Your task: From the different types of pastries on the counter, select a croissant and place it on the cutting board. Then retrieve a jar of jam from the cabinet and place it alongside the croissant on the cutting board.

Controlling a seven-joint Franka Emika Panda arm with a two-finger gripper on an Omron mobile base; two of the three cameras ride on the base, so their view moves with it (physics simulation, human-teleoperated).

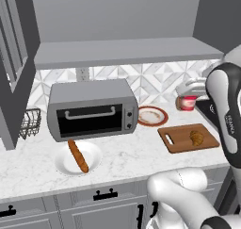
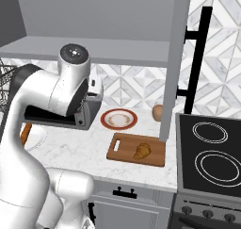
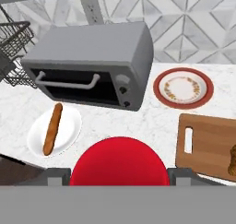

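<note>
Croissant (image 1: 196, 138) is already on the cutting board (image 1: 179, 143), so we're on the jam leg: gripper (image 1: 190, 97) is clamped on the jar of jam (image 1: 188, 103), carried in the air above the counter (image 1: 122, 152) just behind the board. Next move, as I read it: bring the jar forward and down onto bare board beside the croissant, without knocking it.

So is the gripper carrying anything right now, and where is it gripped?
Yes, the gripper holds the jam jar above the counter, gripped at its top end around the red lid, jar hanging below.
</note>
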